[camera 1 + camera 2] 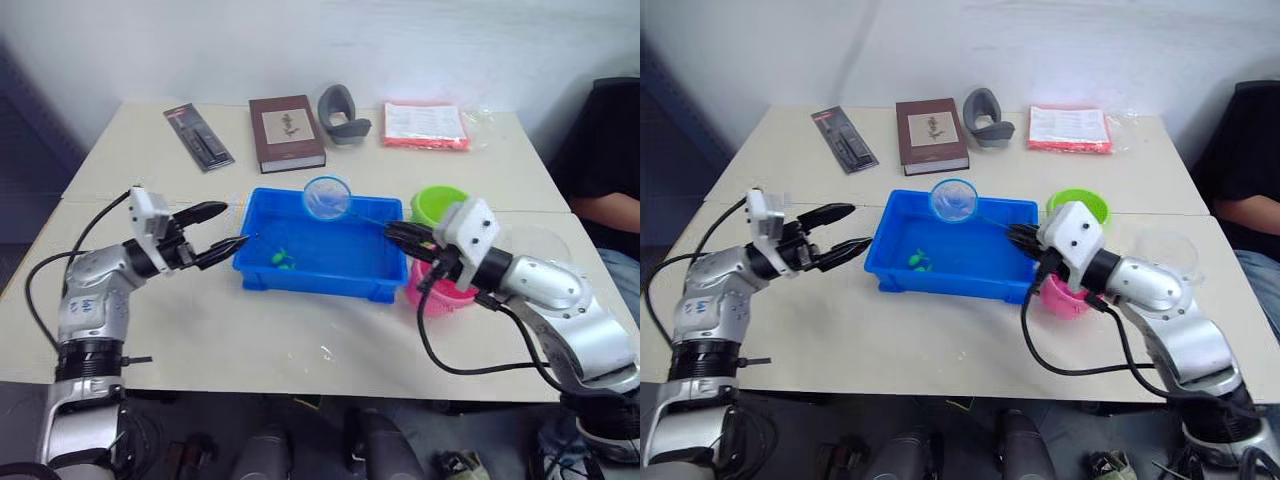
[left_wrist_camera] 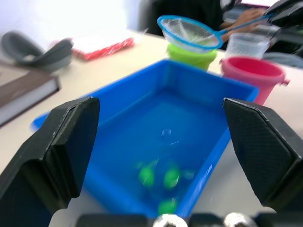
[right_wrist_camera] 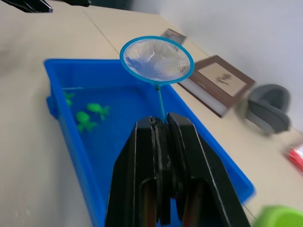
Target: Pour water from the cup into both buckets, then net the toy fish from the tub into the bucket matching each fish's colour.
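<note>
No lettering can be read anywhere. The book [image 1: 287, 132] at 12 o'clock on the bench [image 1: 200, 330] bears a pale cover label, and the red packet [image 1: 425, 126] at 1 o'clock has print, both too small to make out.

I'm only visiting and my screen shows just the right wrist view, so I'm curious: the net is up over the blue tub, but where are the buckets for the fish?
Observer: The lime green bucket and the pink bucket stand side by side just off the blue tub's end on the robot's right.
Visitor: Is the other claw busy?
Observer: No, the left claw hangs open at the tub's opposite end, holding nothing.
Visitor: And the cup?
Observer: The clear cup stands on the table beside the pink bucket, on the side away from the tub.
</note>
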### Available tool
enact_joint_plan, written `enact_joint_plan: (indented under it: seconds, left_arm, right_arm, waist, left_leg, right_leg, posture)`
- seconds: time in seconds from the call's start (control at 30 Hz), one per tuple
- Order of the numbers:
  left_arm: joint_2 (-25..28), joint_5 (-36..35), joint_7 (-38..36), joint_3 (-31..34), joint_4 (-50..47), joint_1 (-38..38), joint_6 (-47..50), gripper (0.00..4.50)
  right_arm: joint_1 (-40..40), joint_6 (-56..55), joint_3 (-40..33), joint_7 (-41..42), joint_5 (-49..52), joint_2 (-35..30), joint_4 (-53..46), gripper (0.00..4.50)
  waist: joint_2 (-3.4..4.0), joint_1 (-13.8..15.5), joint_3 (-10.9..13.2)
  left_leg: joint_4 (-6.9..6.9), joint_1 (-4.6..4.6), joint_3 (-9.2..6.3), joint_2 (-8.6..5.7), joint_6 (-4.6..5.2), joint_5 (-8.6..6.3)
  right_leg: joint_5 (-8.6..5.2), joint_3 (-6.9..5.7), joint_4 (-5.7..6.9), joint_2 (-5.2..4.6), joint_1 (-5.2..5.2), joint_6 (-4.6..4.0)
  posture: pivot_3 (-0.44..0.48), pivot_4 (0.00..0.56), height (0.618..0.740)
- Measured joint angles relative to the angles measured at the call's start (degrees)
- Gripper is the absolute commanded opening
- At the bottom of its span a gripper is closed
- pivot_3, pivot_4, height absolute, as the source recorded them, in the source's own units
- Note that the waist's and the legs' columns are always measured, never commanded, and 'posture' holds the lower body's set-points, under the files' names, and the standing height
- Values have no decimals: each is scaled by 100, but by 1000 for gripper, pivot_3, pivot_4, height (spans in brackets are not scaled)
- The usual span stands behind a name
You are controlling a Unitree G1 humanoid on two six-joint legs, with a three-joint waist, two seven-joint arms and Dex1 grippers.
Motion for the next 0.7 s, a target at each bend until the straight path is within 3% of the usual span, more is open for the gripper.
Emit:
enact_joint_plan:
  seconds: [0.13,0.33,0.7]
  left_arm:
    - [306,90,-170,47,142,79,-116,4470]
    - [684,194,-528,-138,151,96,-22,4470]
    - [1158,534,-1406,-693,282,-302,-158,4470]
  right_arm:
    - [-418,409,489,224,-309,-10,207,0]
    - [-1251,502,1083,649,-1210,-330,1272,0]
    - [-1981,-453,1807,2129,-2262,-483,2297,0]
  waist:
    - [0,-13,0]
    - [0,-48,0]
    - [0,-55,0]
  left_leg:
    - [0,-7,2,-8,8,-4]
    - [-3,-9,10,-9,13,-6]
    - [-4,-16,16,-6,14,-8]
  right_leg:
    - [1,-17,2,-16,0,1]
    - [2,-28,2,-17,-4,3]
    - [1,-36,2,-6,-10,2]
  posture:
    - [0,150,740]
    - [0,150,740]
    - [0,150,740]
